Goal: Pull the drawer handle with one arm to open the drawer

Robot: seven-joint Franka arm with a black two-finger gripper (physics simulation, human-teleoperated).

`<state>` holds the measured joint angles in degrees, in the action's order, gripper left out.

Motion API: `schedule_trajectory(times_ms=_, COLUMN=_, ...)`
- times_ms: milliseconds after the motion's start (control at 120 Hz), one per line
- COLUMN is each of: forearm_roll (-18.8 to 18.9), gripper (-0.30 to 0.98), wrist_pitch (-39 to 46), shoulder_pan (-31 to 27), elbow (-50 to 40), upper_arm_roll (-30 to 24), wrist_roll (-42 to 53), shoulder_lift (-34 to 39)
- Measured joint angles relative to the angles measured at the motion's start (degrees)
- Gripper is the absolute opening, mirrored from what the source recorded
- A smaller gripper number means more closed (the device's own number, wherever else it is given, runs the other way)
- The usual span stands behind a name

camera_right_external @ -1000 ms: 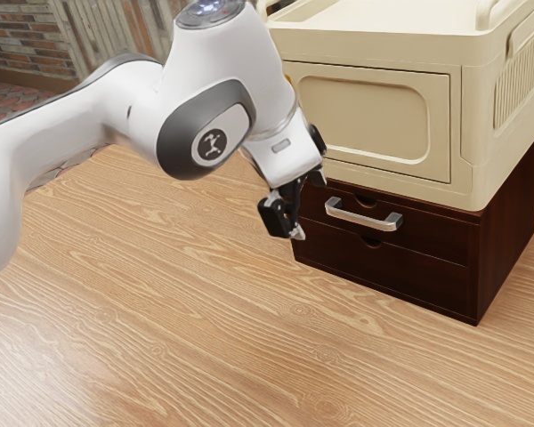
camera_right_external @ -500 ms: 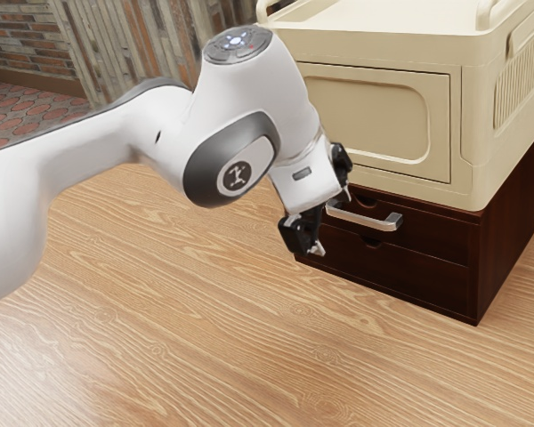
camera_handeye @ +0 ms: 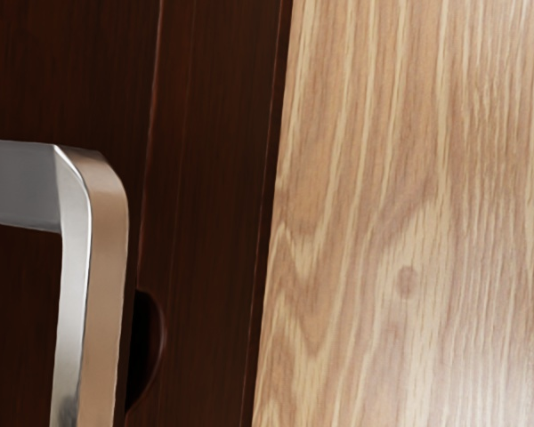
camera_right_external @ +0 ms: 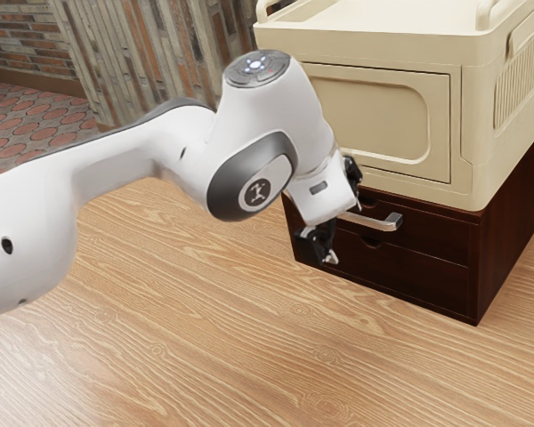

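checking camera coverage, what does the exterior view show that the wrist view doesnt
From the exterior view: my arm, the claw, the cream box, the brick wall and the red floor tiles.
From the wrist view: a small dark knot in the wood, which I can't match in the exterior view.
In both: the handle, the upper drawer and the table.
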<state>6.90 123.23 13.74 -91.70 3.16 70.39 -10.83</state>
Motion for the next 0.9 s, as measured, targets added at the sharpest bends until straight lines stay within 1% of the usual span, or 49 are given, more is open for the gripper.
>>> schedule_trajectory(times_ms=333, forearm_roll=0.25, gripper=0.69, wrist_pitch=3.59, shoulder_pan=-1.23, elbow=0.15, upper_arm_roll=0.08, wrist_roll=-0.67, shoulder_lift=-2.50)
schedule_trajectory(times_ms=567, forearm_roll=0.35, gripper=0.85, wrist_pitch=4.65, shoulder_pan=-1.54, elbow=-0.29, upper_arm_roll=-0.12, wrist_roll=-1.28, shoulder_lift=-2.85)
schedule_trajectory(times_ms=600, forearm_roll=0.31, gripper=0.89, wrist_pitch=4.72, shoulder_pan=-1.52, elbow=-0.85, upper_arm_roll=-0.15, wrist_roll=-1.34, shoulder_lift=-2.60)
schedule_trajectory(times_ms=642, forearm_roll=0.16, gripper=0.96, wrist_pitch=4.81, shoulder_pan=-1.49, elbow=-1.79, upper_arm_roll=-0.22, wrist_roll=-1.30, shoulder_lift=-2.35)
schedule_trajectory(times_ms=683, forearm_roll=0.10, gripper=0.93, wrist_pitch=5.02, shoulder_pan=-1.50, elbow=-2.84, upper_arm_roll=-0.32, wrist_roll=-1.18, shoulder_lift=-1.90)
schedule_trajectory(times_ms=708, forearm_roll=0.11, gripper=0.84, wrist_pitch=5.14, shoulder_pan=-1.53, elbow=-3.32, upper_arm_roll=-0.36, wrist_roll=-1.15, shoulder_lift=-1.65)
schedule_trajectory(times_ms=800, forearm_roll=0.22, gripper=0.68, wrist_pitch=5.60, shoulder_pan=-1.64, elbow=-5.00, upper_arm_roll=-0.59, wrist_roll=-1.18, shoulder_lift=-0.42)
schedule_trajectory(times_ms=900, forearm_roll=0.30, gripper=0.65, wrist_pitch=5.94, shoulder_pan=-1.60, elbow=-6.58, upper_arm_roll=-1.07, wrist_roll=-1.26, shoulder_lift=0.81)
